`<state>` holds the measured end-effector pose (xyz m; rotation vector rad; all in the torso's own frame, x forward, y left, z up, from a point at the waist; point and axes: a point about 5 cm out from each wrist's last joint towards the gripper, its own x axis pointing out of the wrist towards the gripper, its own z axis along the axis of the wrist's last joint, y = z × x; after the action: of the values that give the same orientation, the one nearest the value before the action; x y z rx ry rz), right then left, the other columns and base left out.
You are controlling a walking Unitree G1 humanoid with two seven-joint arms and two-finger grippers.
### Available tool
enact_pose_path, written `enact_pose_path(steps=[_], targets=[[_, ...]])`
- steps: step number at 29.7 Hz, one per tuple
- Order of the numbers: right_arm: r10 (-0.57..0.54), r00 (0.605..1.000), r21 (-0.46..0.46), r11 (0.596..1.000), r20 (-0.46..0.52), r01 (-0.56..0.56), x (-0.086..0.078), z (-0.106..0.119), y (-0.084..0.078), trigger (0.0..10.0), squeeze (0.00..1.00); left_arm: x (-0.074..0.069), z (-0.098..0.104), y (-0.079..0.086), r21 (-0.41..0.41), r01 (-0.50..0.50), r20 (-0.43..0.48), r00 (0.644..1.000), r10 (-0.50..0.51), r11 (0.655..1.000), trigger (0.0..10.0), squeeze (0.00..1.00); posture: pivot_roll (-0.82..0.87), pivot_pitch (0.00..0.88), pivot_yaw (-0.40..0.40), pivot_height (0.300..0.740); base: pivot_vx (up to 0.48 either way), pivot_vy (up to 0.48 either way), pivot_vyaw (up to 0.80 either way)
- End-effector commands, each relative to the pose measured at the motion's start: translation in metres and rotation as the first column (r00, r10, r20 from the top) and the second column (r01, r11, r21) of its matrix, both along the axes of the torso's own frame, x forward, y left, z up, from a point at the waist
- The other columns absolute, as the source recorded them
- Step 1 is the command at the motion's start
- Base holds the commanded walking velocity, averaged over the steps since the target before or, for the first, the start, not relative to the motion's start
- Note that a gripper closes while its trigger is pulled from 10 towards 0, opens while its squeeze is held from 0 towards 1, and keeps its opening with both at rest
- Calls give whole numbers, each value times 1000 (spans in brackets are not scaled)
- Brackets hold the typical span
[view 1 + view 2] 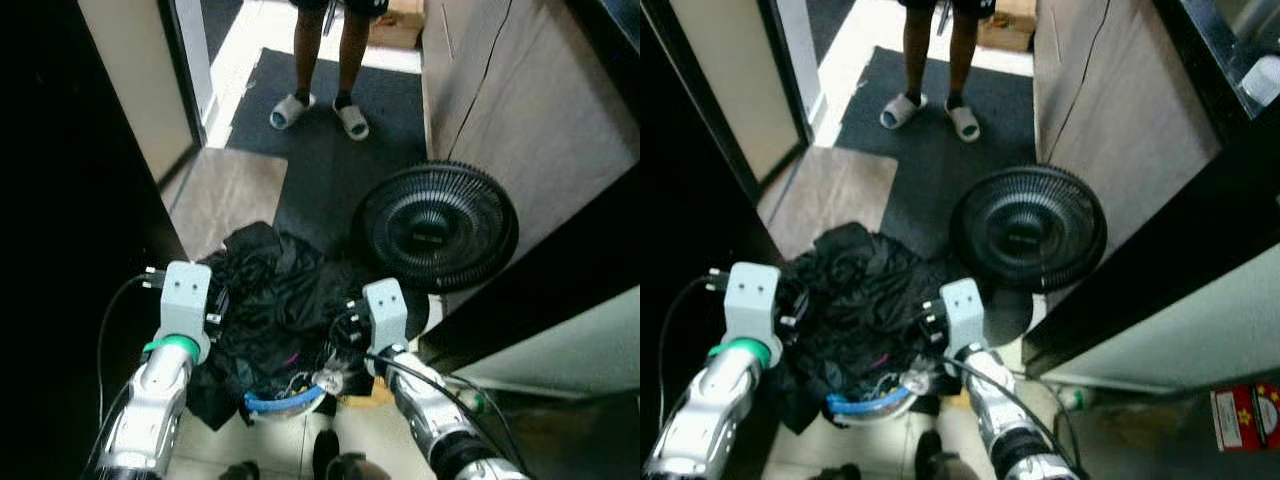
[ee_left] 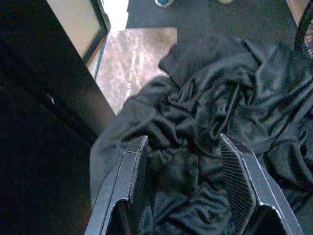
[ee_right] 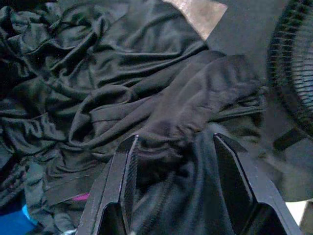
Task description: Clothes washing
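Over black clothes [image 1: 270, 300] beside fan [image 1: 436, 226], left claw [image 2: 183, 183] and right claw [image 3: 171, 183], both spread.

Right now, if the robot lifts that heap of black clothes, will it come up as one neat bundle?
Probably not. The black clothes lie crumpled in loose folds, so they will likely sag and trail. The thin cloth looks light, and its slight sheen suggests it may slip. Both the left hand and the right hand are open over the folds, so each would likely catch only part of the heap.

Silver arms, green wrist ring, black fingers [image 2: 237, 182]
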<state>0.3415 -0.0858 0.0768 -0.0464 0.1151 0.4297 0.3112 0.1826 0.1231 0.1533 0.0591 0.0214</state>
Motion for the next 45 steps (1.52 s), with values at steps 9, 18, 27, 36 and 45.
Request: enact_pose_path(steps=[9,18,27,36,45], targets=[[-39,996,-66,997,-78,34,7,-5,-2,10000,0,-14,-1,9,14,-29,-43,999,29,999,10000,0,262,423,-45,740,0,0,0],[-30,996,-92,995,-87,22,11,-1,1,10000,0,-23,2,16,32,-47,-62,997,49,998,10000,0,298,439,-36,740,0,0,0],[11,996,-93,995,-83,-19,12,3,18,10000,0,-31,3,19,43,-64,-80,995,68,997,10000,0,322,441,-37,740,0,0,0],[28,994,-90,995,-105,-38,10,1,26,0,0,-37,5,23,46,-84,-90,992,88,995,10000,0,332,447,-41,740,0,0,0],[-12,989,-73,997,-146,2,5,-10,18,0,0,-39,6,20,48,-72,-107,991,77,996,10000,0,331,454,-27,740,0,0,0]])
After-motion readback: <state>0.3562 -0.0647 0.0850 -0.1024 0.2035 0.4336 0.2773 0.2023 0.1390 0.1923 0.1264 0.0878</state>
